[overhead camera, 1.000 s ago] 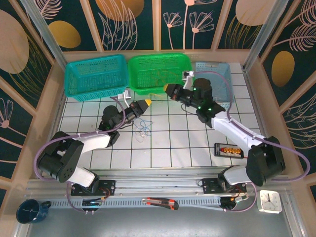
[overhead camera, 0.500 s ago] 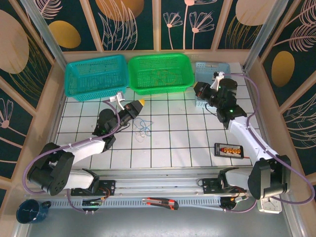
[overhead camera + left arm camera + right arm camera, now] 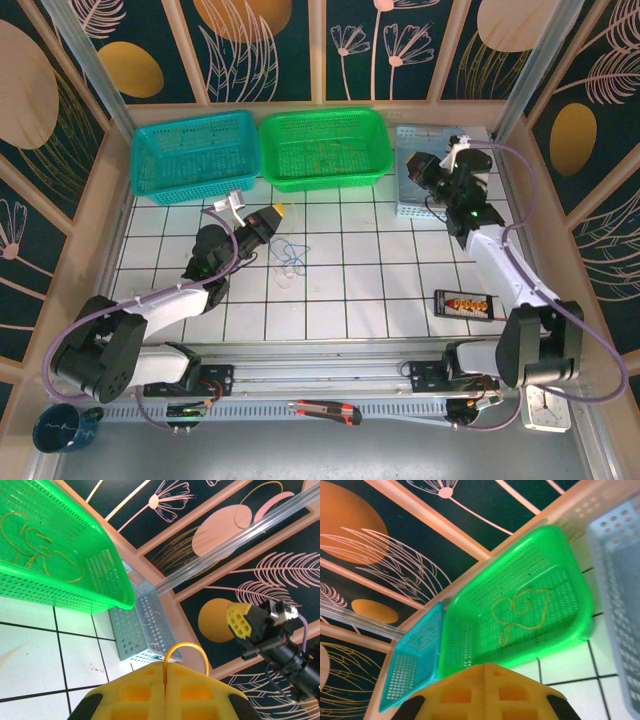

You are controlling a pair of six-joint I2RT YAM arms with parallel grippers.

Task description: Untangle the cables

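One yellow cable (image 3: 186, 643) pinched in the closed left hand (image 3: 164, 674); right hand (image 3: 485, 672) closed, empty; three baskets (image 3: 190, 155) behind.

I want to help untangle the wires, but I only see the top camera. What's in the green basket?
Observer: A yellow wire lies curled inside the green basket.
Operator: Is a robot holding anything?
Observer: Yes. The left hand is shut, and a thin yellow loop sticks up from between its fingers.
Operator: Any more wires hiding?
Observer: Thin white wires show inside the pale blue basket.
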